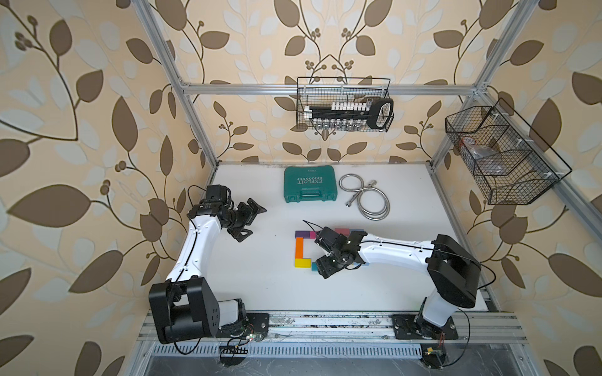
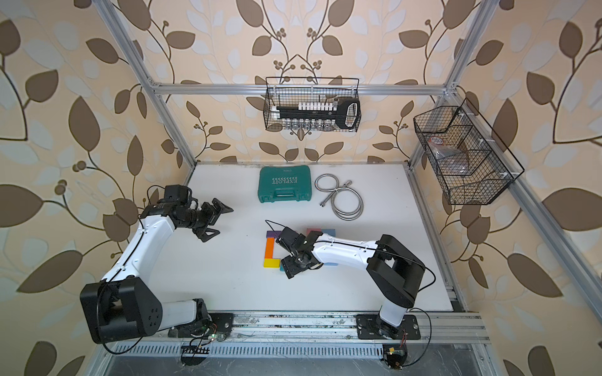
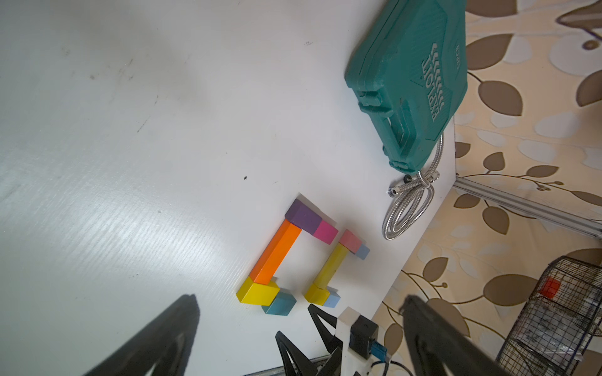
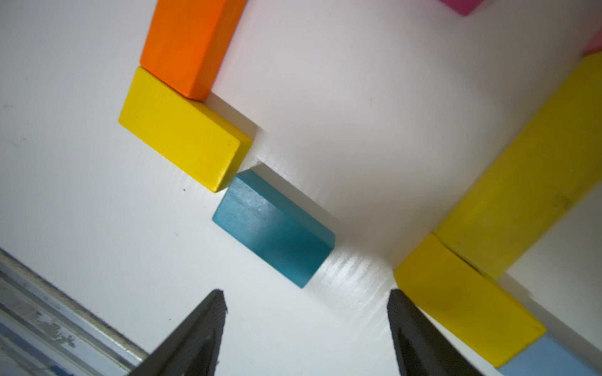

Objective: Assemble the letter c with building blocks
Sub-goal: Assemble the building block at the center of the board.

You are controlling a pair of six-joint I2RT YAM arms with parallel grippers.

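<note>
The building blocks lie mid-table. An orange block (image 1: 299,249) joins a purple (image 3: 303,216) and a magenta block (image 3: 325,231) at one end and a short yellow block (image 4: 185,140) at the other. A teal block (image 4: 273,228) touches that yellow one corner to corner, set askew. Beside them lie a long yellow block (image 3: 330,267), a short yellow (image 4: 462,306), pink (image 3: 350,240) and light blue blocks (image 3: 362,251). My right gripper (image 4: 305,293) hangs open and empty just short of the teal block. My left gripper (image 1: 257,221) stands open and empty, off to the left.
A green tool case (image 1: 309,184) and a coiled metal hose (image 1: 368,198) lie at the back of the white table (image 1: 260,286). Two wire baskets (image 1: 345,104) (image 1: 501,153) hang on the frame at the back and the right. The right arm (image 1: 391,252) covers part of the blocks in both top views.
</note>
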